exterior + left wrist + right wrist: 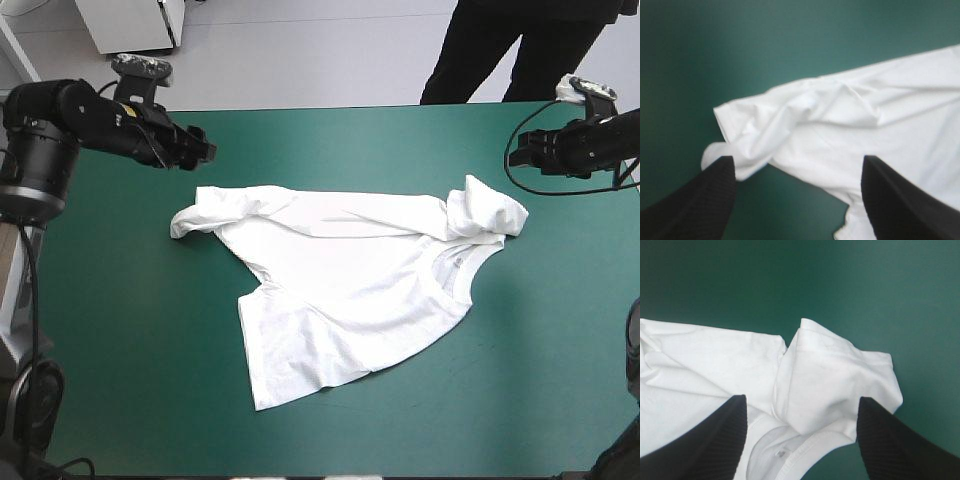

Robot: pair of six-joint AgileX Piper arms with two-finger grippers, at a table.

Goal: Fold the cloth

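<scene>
So the T-shirt (350, 290) is lying mostly flat around the middle of the teal-green surface (120, 380), skewed a bit, collar (462, 262) toward the right side and the hem toward the far edge. The hem corner on the left is bunched up and curled over itself, and one sleeve (490, 212) is flopped back over the shoulder by the collar. It looks like thin, light cotton to me: totally limp, so it'll sag and drag wherever it isn't held, and it could slide on that cover. No worries about breaking anything. I'd pinch it right at that hem corner and that sleeve end or the shoulder seams, where there's a doubled layer to bite on, and lift both together so it hangs even. The left pincer (797, 160) has its black fingers wide apart, nothing in them, hanging above the bunched hem corner without touching it. The right pincer (802, 400) is the same deal: fingers spread, empty, poised over the flopped sleeve. From above, both sit just off the shirt on its far side.
</scene>
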